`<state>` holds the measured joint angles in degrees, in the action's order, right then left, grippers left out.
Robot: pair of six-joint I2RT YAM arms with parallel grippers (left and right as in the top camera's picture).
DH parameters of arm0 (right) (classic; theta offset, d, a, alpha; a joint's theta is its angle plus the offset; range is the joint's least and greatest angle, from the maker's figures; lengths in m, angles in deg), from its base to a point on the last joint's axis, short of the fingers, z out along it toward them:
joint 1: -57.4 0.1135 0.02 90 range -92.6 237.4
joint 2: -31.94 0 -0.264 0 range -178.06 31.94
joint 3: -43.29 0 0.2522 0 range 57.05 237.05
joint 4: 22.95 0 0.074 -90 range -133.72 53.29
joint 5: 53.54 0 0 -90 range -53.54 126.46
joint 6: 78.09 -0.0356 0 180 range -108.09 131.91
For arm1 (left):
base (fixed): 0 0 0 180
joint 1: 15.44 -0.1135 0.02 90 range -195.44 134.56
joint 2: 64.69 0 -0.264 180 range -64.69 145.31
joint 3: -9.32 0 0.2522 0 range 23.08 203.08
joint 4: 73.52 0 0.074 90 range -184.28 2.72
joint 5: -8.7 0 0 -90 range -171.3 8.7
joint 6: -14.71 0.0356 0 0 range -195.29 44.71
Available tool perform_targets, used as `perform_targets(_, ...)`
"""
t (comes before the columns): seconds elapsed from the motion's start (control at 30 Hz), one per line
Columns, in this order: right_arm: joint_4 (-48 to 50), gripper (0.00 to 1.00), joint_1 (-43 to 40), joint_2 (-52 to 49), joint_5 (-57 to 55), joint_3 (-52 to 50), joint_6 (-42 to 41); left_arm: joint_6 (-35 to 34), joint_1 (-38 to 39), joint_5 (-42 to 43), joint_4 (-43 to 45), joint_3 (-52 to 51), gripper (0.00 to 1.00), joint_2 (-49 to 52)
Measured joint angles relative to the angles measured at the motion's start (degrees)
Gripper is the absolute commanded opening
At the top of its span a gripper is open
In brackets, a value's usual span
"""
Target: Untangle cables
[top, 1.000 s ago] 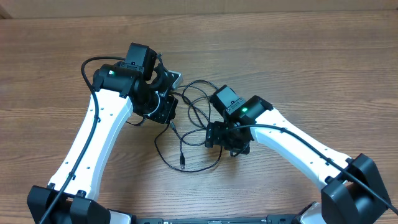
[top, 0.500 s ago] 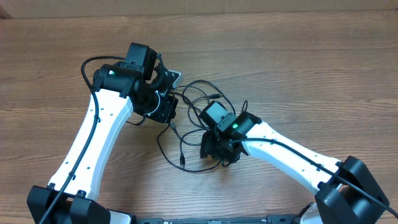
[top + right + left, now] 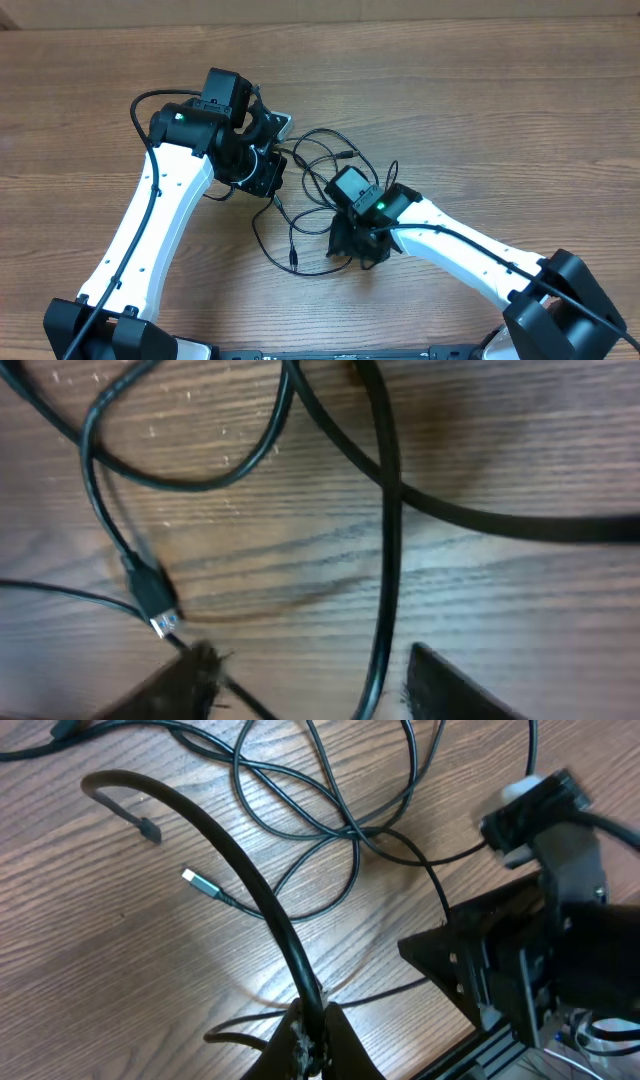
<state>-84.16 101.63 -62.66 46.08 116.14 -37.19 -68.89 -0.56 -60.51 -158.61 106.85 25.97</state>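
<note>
- Your left claw (image 3: 315,1045) is clenched on one of the thin black looped cables (image 3: 318,160). They lie tangled at the centre of the frame on the brown wooden tabletop (image 3: 480,100).
- Your right claw (image 3: 315,688) stands released, straddling two strands.
- If you pull the arms apart, the crossing above those strands may cinch tight, or the small silver-tipped plug (image 3: 160,615) may snag.

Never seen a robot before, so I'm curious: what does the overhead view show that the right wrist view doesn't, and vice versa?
Only overhead: both white robot arms and the whole spread of thin black cables. Only right wrist: two cable strands passing between the right gripper's dark fingers. Both: black cables on the brown wooden table.
</note>
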Motion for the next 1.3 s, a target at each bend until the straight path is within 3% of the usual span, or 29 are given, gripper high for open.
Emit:
perform_targets(0.03, 0.59, 0.1, 0.13, 0.0, 0.04, -0.46, -0.55, 0.0, 0.0, 0.0, 0.02, 0.0, 0.05, 0.0)
perform_targets(0.07, 1.4, 0.04, 0.17, 0.0, -0.02, -0.57, -0.92, 0.0, 0.0, 0.0, 0.02, 0.0, 0.05, 0.0)
perform_targets(0.23, 1.22, 0.04, 0.07, 0.11, -0.07, 1.44, -0.48, 0.0, 0.0, -0.02, 0.04, 0.0, 0.05, 0.0)
perform_targets(0.37, 1.88, 0.04, 0.07, 5.09, -0.07, 13.27, 6.05, -0.02, 0.0, -0.07, 0.02, 0.0, 0.04, 0.0)
perform_targets(0.53, 3.04, 0.04, 0.07, 8.37, -0.2, 20.94, 14.73, -7.61, -0.87, -7.52, 0.02, 0.0, 0.04, 0.0)
perform_targets(0.7, 7.61, 0.04, 0.04, 10.78, -10.27, 21.64, 19.3, -9.53, -4.87, -6.36, 0.04, 0.0, 0.04, 0.0)
perform_targets(0.77, 9.51, 0.04, 0.0, 10.8, -13.53, 21.64, 19.69, -9.44, -9.79, -0.48, 0.09, 0.0, 0.04, 0.0)
perform_targets(0.87, 11.76, 0.04, 0.0, 10.8, -14.27, 21.64, 19.76, -6.73, -15.34, 16.55, 1.07, 0.0, 0.04, 0.0)
perform_targets(0.93, 14.12, 0.04, 0.0, 10.82, -12.79, 21.66, 19.82, -5.68, -16.09, 29.44, 2.6, 0.0, 0.04, 0.0)
perform_targets(1.07, 16.5, 0.04, 0.0, 10.88, -7.08, 21.7, 19.78, -5.6, -16.09, 46.42, 5.27, 0.0, 0.04, 0.0)
perform_targets(1.3, 16.61, 0.04, -0.28, 11.39, -0.85, 21.84, 19.76, -13.99, -16.13, 54.77, 13.94, -0.02, 0.04, 0.0)
